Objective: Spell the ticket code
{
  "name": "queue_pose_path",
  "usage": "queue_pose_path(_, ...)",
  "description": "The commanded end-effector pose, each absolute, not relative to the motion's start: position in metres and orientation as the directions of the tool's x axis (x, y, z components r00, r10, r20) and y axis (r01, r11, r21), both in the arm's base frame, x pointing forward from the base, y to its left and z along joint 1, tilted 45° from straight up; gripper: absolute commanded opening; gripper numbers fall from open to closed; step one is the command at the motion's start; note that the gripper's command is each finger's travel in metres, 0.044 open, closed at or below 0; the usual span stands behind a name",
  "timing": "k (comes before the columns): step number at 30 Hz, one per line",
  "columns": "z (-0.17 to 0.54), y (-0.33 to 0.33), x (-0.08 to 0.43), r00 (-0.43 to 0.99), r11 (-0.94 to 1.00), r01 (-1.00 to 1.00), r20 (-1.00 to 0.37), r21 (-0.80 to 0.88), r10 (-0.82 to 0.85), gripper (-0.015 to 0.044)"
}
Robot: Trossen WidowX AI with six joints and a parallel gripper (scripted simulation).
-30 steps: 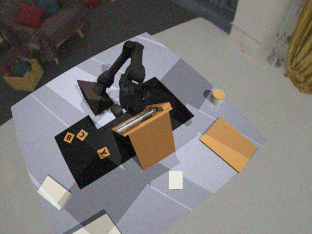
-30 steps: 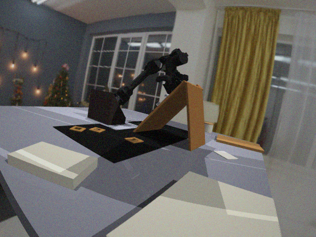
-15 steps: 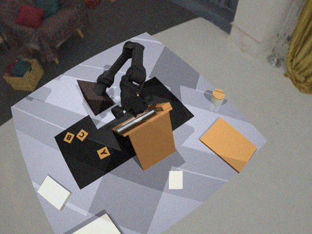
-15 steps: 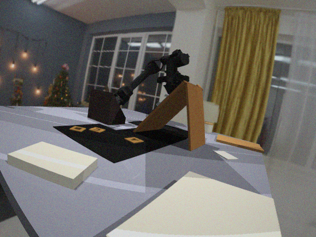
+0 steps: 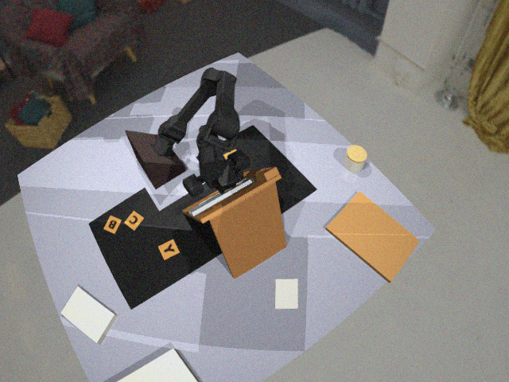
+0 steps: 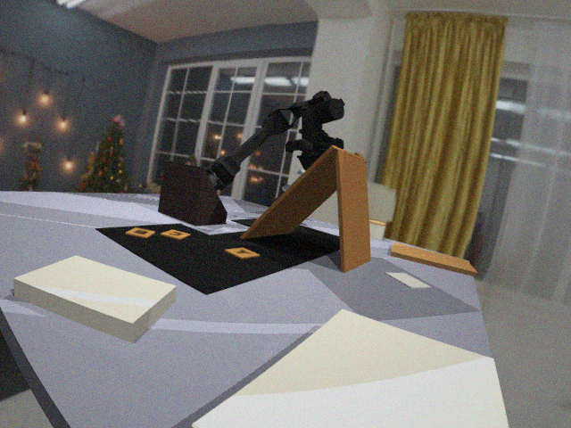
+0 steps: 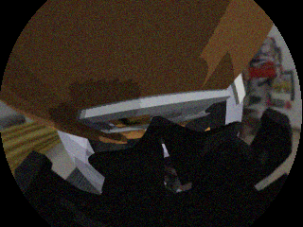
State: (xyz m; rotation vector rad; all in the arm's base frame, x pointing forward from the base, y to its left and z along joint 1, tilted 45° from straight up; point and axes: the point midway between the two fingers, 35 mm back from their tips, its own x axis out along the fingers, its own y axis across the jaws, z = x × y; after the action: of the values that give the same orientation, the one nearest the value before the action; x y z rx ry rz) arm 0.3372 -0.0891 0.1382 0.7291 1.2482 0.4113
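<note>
From the near edge of the exterior view, a large cream slab (image 5: 160,368) (image 6: 368,368) lies flat on the counter (image 5: 246,325) (image 6: 244,301). A smaller cream block (image 5: 88,314) (image 6: 92,290) lies near it, to its left in that view. A white card (image 5: 286,293) (image 6: 408,280) lies flat near the board's rear support; no print on it is legible.

Farther in, the black mat (image 5: 135,263) (image 6: 202,274) carries the Y tile (image 5: 169,249) (image 6: 242,252), which lies flat and apart from the C tile (image 5: 134,220) (image 6: 175,234) and the B tile (image 5: 112,224) (image 6: 140,232). The C and B tiles lie just beside each other, also flat.

The tilted board (image 5: 248,230) (image 6: 294,198) (image 7: 133,47) stands partly on the mat. Its metal rail (image 5: 219,200) (image 7: 156,102) runs along the face turned toward the arm (image 5: 226,99) (image 6: 249,144). The rail's contents cannot be read.

The gripper (image 5: 227,185) (image 6: 306,167) (image 7: 157,119) is at the rail side of the board. Its fingers are spread wide apart with no object between them; contact with the rail cannot be determined. Another orange tile (image 5: 225,155) is partly hidden beneath the arm; its letter is not visible.

An orange slab (image 5: 371,236) (image 6: 433,259) and a round container (image 5: 355,158) (image 6: 376,229) are on the counter well apart from the tiles. A dark brown block (image 5: 152,157) (image 6: 188,193) stands beside the arm. Beyond the counter hangs a yellow curtain (image 5: 491,90) (image 6: 442,128).
</note>
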Motion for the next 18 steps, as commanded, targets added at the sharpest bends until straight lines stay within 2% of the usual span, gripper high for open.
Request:
queue_pose_path(1,0.1356,-0.0885,0.34,0.287,0.706,0.108,-0.702,0.7,0.652,0.0)
queue_pose_path(18,0.1382,-0.0861,0.3409,0.287,0.706,0.108,-0.702,0.7,0.652,0.0)
